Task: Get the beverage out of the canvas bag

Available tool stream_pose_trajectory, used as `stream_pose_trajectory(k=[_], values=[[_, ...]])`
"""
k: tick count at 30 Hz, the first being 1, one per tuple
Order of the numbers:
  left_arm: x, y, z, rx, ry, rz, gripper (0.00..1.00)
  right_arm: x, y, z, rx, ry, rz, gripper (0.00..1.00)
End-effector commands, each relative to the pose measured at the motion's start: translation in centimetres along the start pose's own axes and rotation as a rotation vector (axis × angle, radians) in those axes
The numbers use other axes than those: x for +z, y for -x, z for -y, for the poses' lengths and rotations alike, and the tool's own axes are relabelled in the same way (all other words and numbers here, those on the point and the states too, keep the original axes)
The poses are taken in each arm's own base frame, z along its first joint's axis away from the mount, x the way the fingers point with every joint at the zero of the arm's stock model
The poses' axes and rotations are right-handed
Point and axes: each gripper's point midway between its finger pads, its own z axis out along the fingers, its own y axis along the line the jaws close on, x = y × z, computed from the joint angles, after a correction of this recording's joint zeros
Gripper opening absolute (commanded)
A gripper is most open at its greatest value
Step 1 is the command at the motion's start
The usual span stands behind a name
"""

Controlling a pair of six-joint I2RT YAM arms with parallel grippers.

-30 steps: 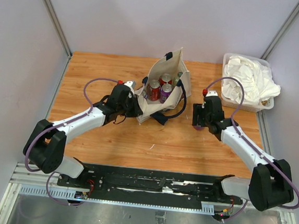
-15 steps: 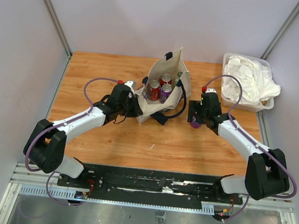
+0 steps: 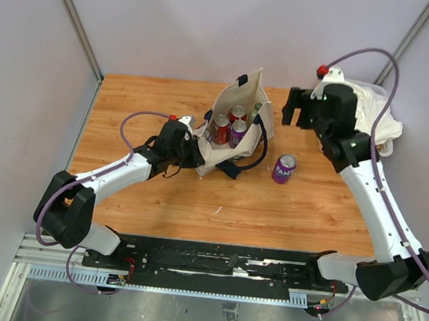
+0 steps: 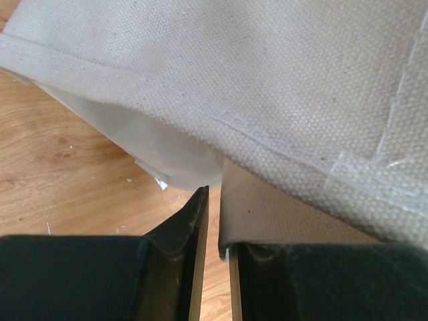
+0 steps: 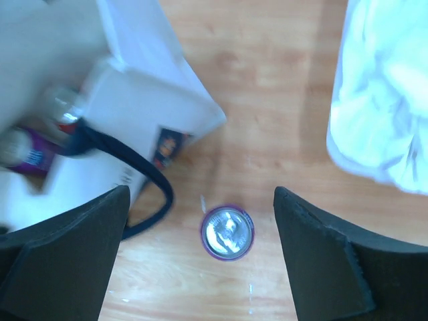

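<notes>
**One can out on the worktop, three more in the bag**

One purple can (image 3: 284,168) stands upright on the worktop (image 3: 144,102). It is just to the right of the canvas bag (image 3: 235,98) and not touching it. The right tool (image 3: 297,110) hangs high above the gap between the bag and the tub of white cloths (image 3: 354,113), jaws spread wide and holding nothing. Its wrist view looks straight down on the can's lid, well below the fingers. The left tool (image 4: 214,194) is pinched shut on a fold of canvas at the bag's near-left edge, which seems to prop the mouth open. Inside the bag, two red cans (image 3: 221,129) and a second purple can (image 3: 238,132) stand close together.

By the look of it, setting down this one drink is done and the right arm is clear of it. If the rest must come out too, the right tool would need to line up over the bag's mouth. It would then have to drop in with jaws wide, clear of the navy strap (image 3: 257,145) draped on the right side, and close round one can. The left tool's pinch should hold meanwhile, so the bag neither folds nor lifts.
</notes>
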Motion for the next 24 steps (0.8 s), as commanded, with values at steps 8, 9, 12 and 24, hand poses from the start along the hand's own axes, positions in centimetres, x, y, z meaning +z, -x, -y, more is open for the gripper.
stream_pose_trajectory(k=[8,9,12,24], values=[[-0.5,-3.3,-2.5,0.015,0.087,-0.121,0.21,-0.1,4.4,-11.5,-0.254,0.299,-0.091,0.76],[-0.5,-3.2,-2.5,0.014,0.086,-0.119,0.21,0.6,4.0,-12.5,-0.266,0.318,-0.109,0.74],[-0.5,-3.1,-2.4,0.011,0.086,-0.116,0.21,2.5,2.7,-14.8,-0.29,0.354,-0.159,0.65],[-0.1,-2.9,-2.1,0.007,0.072,-0.106,0.21,12.1,-4.8,-15.5,-0.36,0.258,-0.395,0.7]])
